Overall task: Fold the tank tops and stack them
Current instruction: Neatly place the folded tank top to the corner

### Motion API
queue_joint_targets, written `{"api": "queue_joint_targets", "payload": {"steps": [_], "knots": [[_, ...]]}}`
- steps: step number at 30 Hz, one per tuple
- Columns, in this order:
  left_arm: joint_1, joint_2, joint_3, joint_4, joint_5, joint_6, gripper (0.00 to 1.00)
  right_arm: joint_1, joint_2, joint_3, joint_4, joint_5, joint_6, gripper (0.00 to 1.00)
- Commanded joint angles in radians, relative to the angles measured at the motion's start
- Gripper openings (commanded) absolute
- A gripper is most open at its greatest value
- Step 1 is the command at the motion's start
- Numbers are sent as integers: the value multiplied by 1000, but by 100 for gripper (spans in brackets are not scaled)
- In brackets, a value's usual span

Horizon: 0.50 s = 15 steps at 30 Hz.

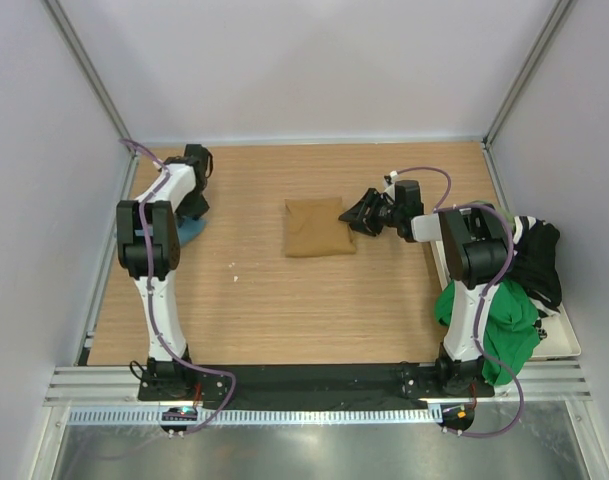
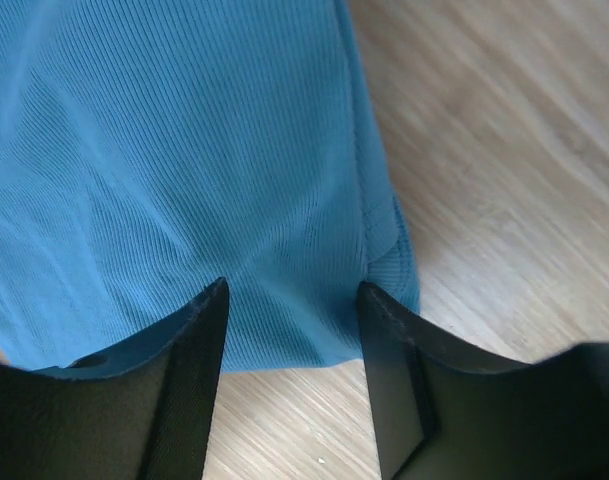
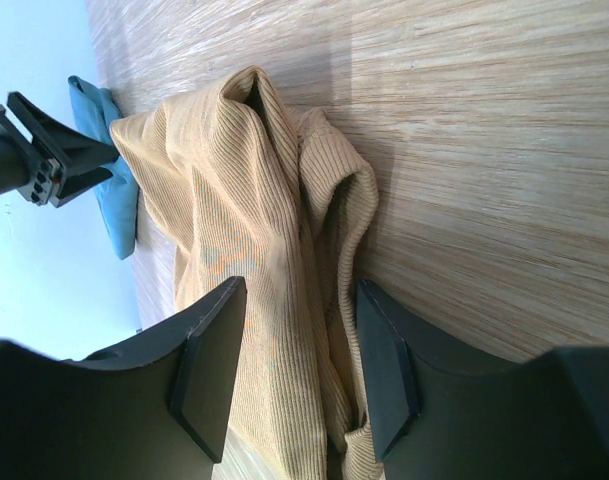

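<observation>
Tan tank top [image 1: 319, 228]: lay folded into a small block near the middle of the table [image 1: 284, 310]; in the right wrist view its ribbed cloth was bunched, with one fold standing up as a ridge.
Teal tank top [image 2: 184, 150]: lay at the left side of the table, beside the wall, mostly hidden under the left arm in the top view; its hemmed edge rested on the wood.
Left gripper [image 2: 292, 288]: pointed down at the teal tank top near its edge, fingers partway apart with cloth lying between the tips and nothing pinched.
Right gripper [image 3: 296, 290]: sat at the right edge of the tan tank top, fingers partway apart on either side of the raised fold; whether they were squeezing the cloth could not be told.
Green tank top [image 1: 504, 320]: lay crumpled at the right of the table, by the right arm, spilling over the near edge of a white tray [image 1: 572, 348].
Black tank top [image 1: 539, 255]: was heaped just behind the green one, at the far end of the tray.
</observation>
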Motion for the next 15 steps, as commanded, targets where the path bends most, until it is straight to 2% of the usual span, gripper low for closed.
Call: {"api": "queue_joint_targets", "payload": {"steps": [1,3,4,7,11,15], "knots": [[-1,-1,-21,10,0,6,47,4,-21,-9,-4,31,-29,54],[-6,-3,-38,17,47,-1,35,6,-21,-10,-8,29,-33,52],[-16,-9,-49,39,58,-1,23,7,-21,-9,-8,26,-36,52],[-61,-40,-89,66,51,8,8,7,-1,8,-28,16,-41,52],[-168,-81,-145,102,76,0,6,12,16,20,-57,9,-49,52],[-276,-121,-187,143,84,-4,4,21,19,51,-131,31,-81,46]]}}
